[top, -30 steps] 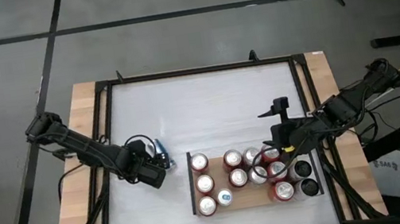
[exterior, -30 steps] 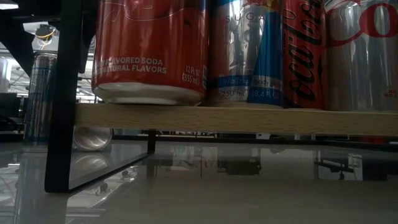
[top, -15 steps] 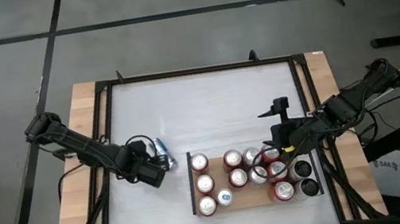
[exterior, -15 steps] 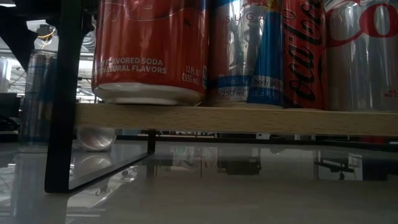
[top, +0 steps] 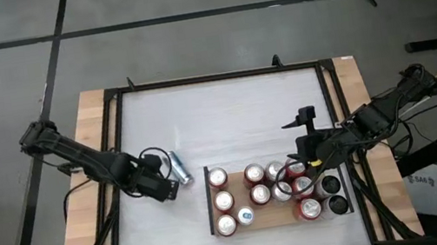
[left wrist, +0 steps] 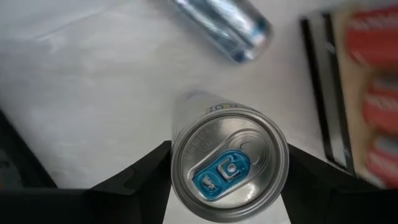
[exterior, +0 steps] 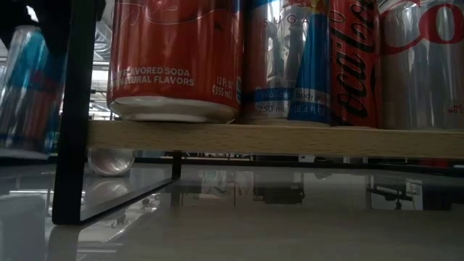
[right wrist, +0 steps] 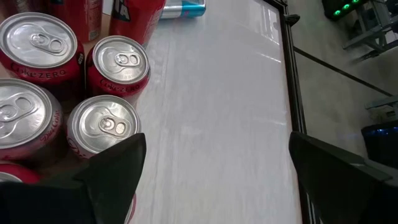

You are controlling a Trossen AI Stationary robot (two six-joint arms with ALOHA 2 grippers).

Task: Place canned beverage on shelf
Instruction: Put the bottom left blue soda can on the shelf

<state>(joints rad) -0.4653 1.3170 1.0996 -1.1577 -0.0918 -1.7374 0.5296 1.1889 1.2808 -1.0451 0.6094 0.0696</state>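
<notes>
So the left end effector is pinching a slim silver can with a blue tab, holding it upright over the white tabletop, just left of the shelf. Another slim can lies on its side just beside it. The shelf's already packed with red and silver cans. The right end effector hangs over the shelf's right end, fingers spread wide, nothing in them.

overhead, table-level, two wrist views, shelf shared
</notes>
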